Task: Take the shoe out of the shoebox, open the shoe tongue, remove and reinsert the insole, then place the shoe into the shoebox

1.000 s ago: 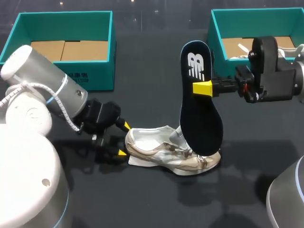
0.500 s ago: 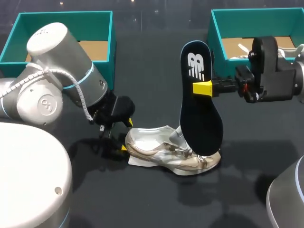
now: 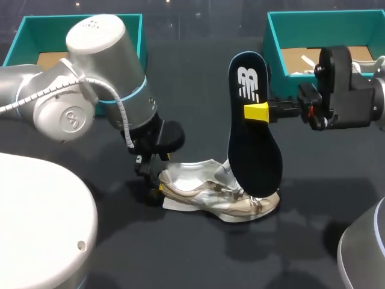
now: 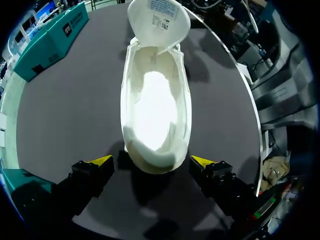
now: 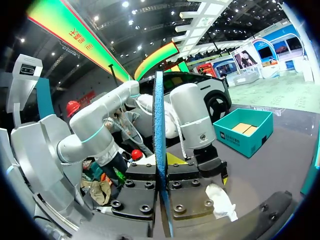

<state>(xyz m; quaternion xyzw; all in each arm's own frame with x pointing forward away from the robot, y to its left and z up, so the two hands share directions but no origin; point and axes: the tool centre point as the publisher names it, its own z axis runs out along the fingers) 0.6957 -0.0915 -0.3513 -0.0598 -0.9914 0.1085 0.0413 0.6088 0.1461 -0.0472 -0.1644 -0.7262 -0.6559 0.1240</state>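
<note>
A table with a dark, matt top was shown. It was lit from above, and soft shadows were cast on the top. Along the table's edge a pale rim was seen in the left wrist view.

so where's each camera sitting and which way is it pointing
Head view: above and behind the robot, looking down on the table; the left arm and right arm both show.
Left wrist view: on the left arm, looking down into the white shoe; its open left tool straddles the heel.
Right wrist view: on the right arm, facing across to the left arm; its right tool is shut on the insole, seen edge-on.
Shared: the head and left wrist views both show the shoe.
</note>
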